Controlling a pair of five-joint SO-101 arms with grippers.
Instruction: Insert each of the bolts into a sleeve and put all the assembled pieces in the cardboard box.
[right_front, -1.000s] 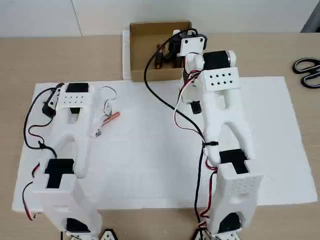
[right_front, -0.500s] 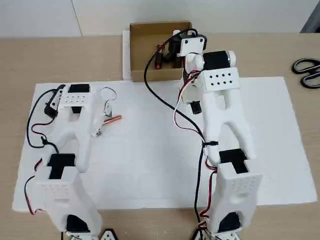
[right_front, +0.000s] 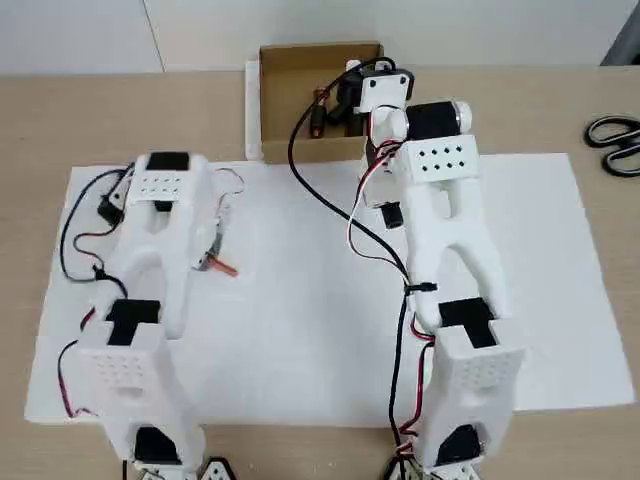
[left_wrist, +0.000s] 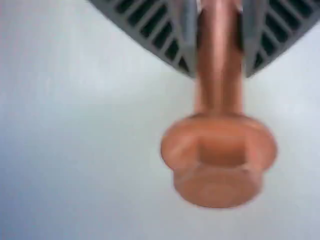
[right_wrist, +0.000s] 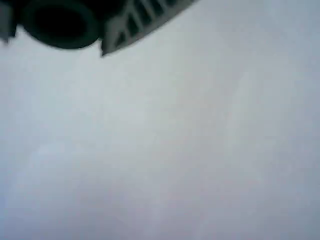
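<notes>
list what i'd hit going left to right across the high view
left arm's base → copper bolt → cardboard box → right arm's base → scissors

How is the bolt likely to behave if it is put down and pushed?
The bolt looks like solid metal, so it is probably stiff and heavy for its size. Its round shank may roll on the sheet, though the wide head would likely curve its path. The smooth shank could slip in the left gripper.
</notes>
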